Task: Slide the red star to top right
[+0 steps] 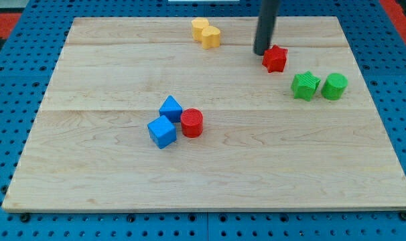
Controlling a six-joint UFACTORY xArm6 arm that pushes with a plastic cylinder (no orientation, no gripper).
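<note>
My tip [261, 52] touching red star [275, 59], at its left

Rod down on the board

Dark rod [265, 27] stands nearly upright, its tip [261, 52] low at the view's upper right.

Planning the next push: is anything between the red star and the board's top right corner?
Nothing visible. My tip sits against the red star on its left. The green star and green cylinder lie below that path.
</note>
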